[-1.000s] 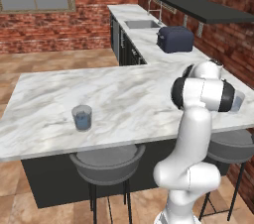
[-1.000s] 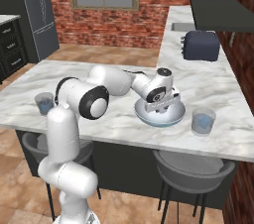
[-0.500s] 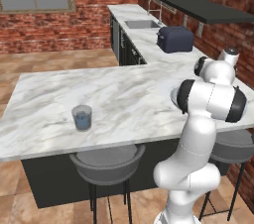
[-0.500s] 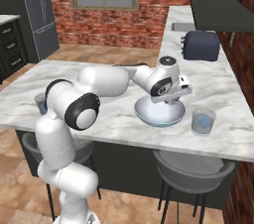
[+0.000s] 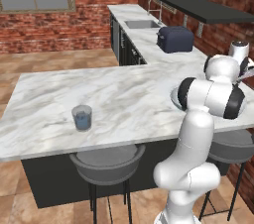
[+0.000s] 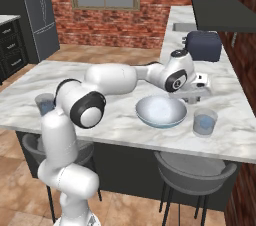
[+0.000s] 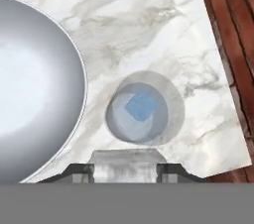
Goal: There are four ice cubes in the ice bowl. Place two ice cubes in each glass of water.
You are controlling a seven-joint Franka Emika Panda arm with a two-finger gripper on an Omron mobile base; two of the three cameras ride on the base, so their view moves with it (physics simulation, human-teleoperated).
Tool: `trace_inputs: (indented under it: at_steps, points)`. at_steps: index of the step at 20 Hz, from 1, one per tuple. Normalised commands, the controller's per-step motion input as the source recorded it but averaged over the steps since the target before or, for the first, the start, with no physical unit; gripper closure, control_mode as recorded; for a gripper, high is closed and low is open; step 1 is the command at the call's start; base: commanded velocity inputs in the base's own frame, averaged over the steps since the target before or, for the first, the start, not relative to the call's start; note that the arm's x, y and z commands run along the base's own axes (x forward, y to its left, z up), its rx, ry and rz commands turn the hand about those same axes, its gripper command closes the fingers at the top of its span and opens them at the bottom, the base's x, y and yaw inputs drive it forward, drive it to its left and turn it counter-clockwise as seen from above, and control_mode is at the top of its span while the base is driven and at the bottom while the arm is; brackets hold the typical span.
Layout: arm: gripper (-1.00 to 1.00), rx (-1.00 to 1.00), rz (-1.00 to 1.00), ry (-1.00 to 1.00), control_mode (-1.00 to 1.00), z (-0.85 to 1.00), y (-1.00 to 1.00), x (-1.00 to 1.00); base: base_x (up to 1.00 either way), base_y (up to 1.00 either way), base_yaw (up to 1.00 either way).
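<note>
Right base view: two glasses [image 6: 205,122] [image 6: 44,103], one ice bowl [image 6: 161,112].

We note the ice bowl [image 7: 39,94] in the hand view is cut off by the edge at 9 o'clock; its inside reads as a pale blur, and we cannot tell any cubes in it. In the left base view the arm covers most of the bowl [image 5: 174,97], leaving only a sliver of rim. The finger tips [image 7: 79,171] run into the bottom edge at 6 o'clock, their lower parts cut off. The whitish block [image 7: 126,164] between them is partly cut off; we cannot confirm contact.
</note>
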Motion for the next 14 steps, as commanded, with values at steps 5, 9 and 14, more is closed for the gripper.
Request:
trace_inputs:
  at_steps: [5,9,14]
  points:
    - [1.0,0.08,-0.24,0.0,-1.0,0.0,-0.51,-0.18,0.0,0.0,0.0]
    - [1.0,0.08,-0.11,-0.03,-1.0,-0.03,-0.02,0.0,0.0,0.0,0.0]
    - [1.0,0.06,-0.08,-0.06,-1.0,-0.19,-0.08,0.03,0.0,0.0,0.0]
